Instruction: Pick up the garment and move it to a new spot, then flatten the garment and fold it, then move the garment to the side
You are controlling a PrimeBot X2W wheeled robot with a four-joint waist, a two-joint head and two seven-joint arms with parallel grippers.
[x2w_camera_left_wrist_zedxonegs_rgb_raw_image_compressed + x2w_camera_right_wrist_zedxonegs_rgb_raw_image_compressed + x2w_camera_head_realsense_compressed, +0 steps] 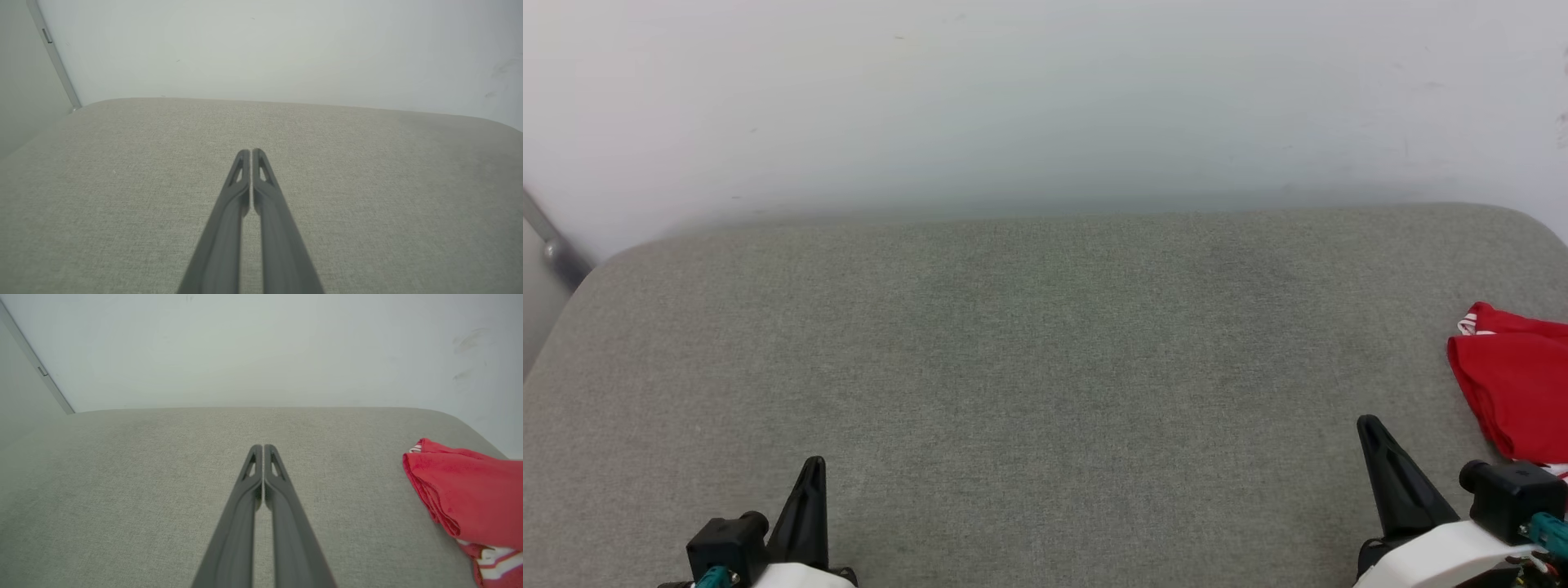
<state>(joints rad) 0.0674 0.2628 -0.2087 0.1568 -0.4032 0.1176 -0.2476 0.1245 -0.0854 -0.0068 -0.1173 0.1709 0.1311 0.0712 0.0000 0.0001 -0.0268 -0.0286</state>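
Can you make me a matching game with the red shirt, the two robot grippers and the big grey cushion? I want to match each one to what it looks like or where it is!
Things:
1. garment
2. left gripper
3. right gripper
4. padded surface

Descriptions:
A. grey, lying under everything
B. shut, at the lower left of the head view
C. red, lying at the right edge
D. shut, at the lower right, close to the garment

Pairs: 1-C, 2-B, 3-D, 4-A

A grey fabric cushion (pixel 1045 367) bears the red garment (pixel 1515 384).
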